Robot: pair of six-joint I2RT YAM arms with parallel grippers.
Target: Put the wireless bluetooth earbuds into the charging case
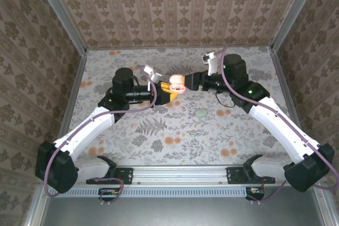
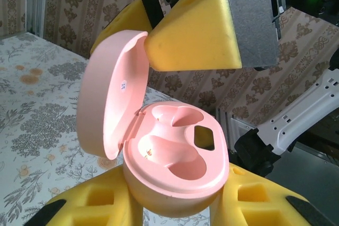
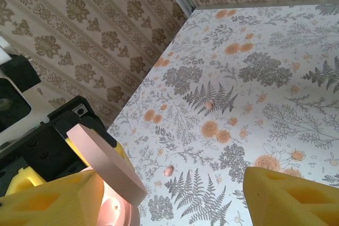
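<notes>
The pink case is up in the air above the flowery surface, near the middle of it. The left hand is closed on the case. Its yellow fingers press on the round bottom half of the case from both sides. The case is open. Its lid stands up on its hinge, a bit tilted away from the bottom half. Inside the case there are two smooth pink cups, and both cups are bare. One cup has a small dark patch in it. The right hand is at the case too, and it comes from the other side. This hand is open, with its two yellow fingers far apart. The lid of the case sits between them. One yellow finger with a grey pad on it touches the top edge of the lid, and the other finger is well away from the case. A small round green thing lies on the surface, on the near side of the case and a little to the right. Two small pink bits lie on the surface past the lid. They are too small to tell what they are.
</notes>
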